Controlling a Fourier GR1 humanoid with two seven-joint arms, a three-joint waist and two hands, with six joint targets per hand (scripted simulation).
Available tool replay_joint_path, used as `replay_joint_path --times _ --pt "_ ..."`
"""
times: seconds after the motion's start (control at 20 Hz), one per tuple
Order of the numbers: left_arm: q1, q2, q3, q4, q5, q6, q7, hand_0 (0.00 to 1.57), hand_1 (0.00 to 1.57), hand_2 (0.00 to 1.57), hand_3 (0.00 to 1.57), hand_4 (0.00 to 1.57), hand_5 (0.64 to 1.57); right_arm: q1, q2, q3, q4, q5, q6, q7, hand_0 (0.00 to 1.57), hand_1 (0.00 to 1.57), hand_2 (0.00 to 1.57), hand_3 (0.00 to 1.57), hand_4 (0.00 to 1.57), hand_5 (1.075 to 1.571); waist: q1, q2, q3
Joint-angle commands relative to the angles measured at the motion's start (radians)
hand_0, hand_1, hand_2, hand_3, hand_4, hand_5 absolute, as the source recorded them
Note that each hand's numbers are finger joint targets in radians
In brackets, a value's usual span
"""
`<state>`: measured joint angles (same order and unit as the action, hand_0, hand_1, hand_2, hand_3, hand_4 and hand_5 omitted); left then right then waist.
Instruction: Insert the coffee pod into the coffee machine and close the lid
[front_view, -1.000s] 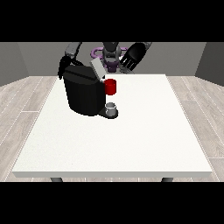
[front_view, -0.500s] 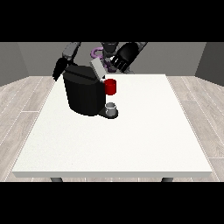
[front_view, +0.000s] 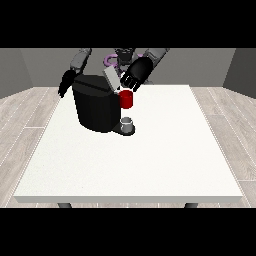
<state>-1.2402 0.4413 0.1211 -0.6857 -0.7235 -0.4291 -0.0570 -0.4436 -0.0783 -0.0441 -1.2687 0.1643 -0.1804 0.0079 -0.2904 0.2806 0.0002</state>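
A black coffee machine (front_view: 96, 107) stands on the white table (front_view: 150, 160) at the back left, with a red front part (front_view: 127, 99) and a grey cup (front_view: 128, 123) on its drip base. Its grey lid (front_view: 110, 78) is raised and tilted. The hand at the view's right (front_view: 135, 74) hangs just right of the lid, fingers pointing down towards the red part. The hand at the view's left (front_view: 65, 83) sits behind the machine's left edge, partly hidden. A bit of the white coffee pod shows at the fingers of the hand at the view's right.
The table's far edge runs behind the machine. The robot's torso (front_view: 122, 55) with a purple ring (front_view: 111, 61) stands beyond it. Wooden floor (front_view: 225, 115) surrounds the table.
The hand at the view's right has come down and leftwards, from above the table's back edge to beside the raised lid. The other hand has moved left and down.
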Motion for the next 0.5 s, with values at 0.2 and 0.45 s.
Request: replay_joint_path --times 0.2,0.45 --pt "-0.008 -0.044 -0.008 0.019 -0.009 0.006 0.023 1.26 1.26 1.29 1.23 0.43 1.571 0.012 0.021 0.001 0.021 0.003 -0.017 -0.019 0.00 0.00 0.00 0.00 0.13 1.571 0.003 -0.009 0.0002" --pt "-0.002 -0.004 -0.003 0.041 -0.014 -0.003 -0.027 1.20 1.20 1.25 1.21 0.44 1.571 -0.020 -0.004 -0.013 0.002 0.007 -0.019 0.013 0.00 0.00 0.00 0.00 0.17 1.571 0.002 0.014 -0.0001"
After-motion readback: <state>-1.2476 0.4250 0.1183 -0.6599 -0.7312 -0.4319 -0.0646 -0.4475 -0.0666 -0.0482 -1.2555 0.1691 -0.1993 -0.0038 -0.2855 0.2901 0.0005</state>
